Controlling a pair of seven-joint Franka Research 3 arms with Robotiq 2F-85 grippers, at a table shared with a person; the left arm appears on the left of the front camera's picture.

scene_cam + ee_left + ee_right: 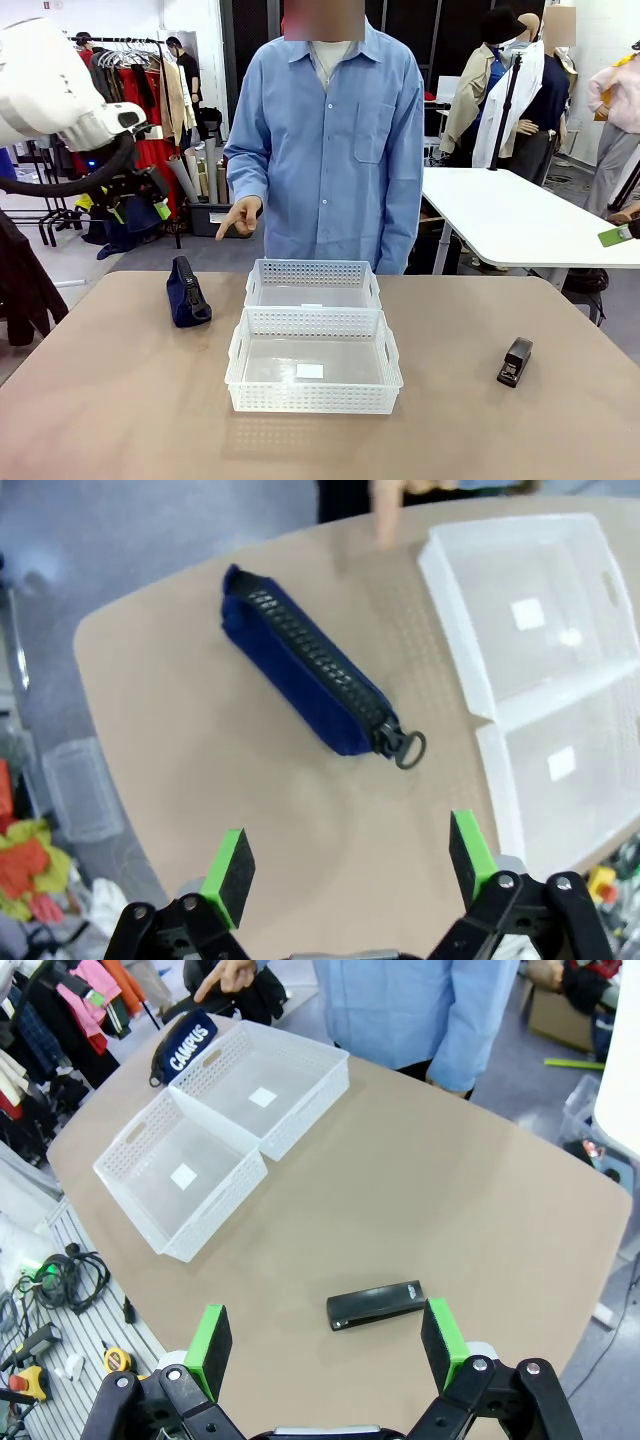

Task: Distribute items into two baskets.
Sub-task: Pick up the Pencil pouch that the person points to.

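Left claw (348,858) (jaws wide) hovers above navy pouch (300,670).

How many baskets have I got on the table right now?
2. The near basket sits in the middle of the table; the far basket stands directly behind it, long sides together. Nothing suggests a hidden third.
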